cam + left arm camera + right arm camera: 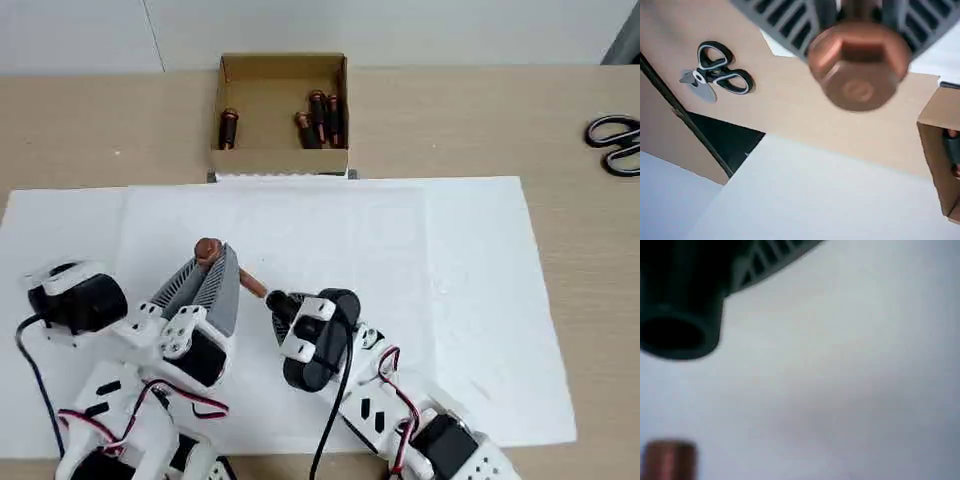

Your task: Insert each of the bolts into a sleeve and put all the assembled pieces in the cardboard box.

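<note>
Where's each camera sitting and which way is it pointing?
High: fixed above the table, looking down on both arms, box and scissors.
Left wrist: on the left arm, facing scissors past left gripper clamping the bolt.
Right wrist: on the right arm, facing paper past right gripper holding the sleeve.
Shared: bolt in all three.

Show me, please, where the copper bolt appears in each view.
High view: bolt in the left gripper, over the white paper.
Left wrist view: its head, clamped, facing the camera.
Right wrist view: its end, near the black sleeve.
Shared landmark: the white paper.
</note>
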You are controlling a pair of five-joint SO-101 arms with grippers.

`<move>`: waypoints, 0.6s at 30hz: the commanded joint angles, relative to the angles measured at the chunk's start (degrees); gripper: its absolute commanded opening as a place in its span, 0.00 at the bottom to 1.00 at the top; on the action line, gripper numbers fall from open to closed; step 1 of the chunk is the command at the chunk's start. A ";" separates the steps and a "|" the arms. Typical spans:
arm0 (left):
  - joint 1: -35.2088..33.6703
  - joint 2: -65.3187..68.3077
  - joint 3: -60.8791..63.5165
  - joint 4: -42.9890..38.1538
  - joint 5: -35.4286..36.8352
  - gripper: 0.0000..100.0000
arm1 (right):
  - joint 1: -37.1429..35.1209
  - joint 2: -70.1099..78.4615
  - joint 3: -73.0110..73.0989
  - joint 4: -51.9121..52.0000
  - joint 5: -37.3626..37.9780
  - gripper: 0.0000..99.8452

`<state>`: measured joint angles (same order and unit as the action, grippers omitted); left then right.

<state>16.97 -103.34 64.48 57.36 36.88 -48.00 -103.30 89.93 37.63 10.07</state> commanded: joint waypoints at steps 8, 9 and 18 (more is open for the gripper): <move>0.62 -0.26 -1.54 1.58 0.26 0.01 | 0.22 -0.66 -0.88 -1.98 0.18 0.00; 0.62 -0.35 -1.10 1.58 0.26 0.01 | 0.22 -0.66 -0.97 -2.07 0.18 0.00; 0.70 -0.44 1.27 1.32 0.35 0.01 | -1.89 -0.57 -3.08 -1.98 0.26 0.00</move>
<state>17.49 -103.34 65.80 58.86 36.88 -49.41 -103.30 89.93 37.36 10.07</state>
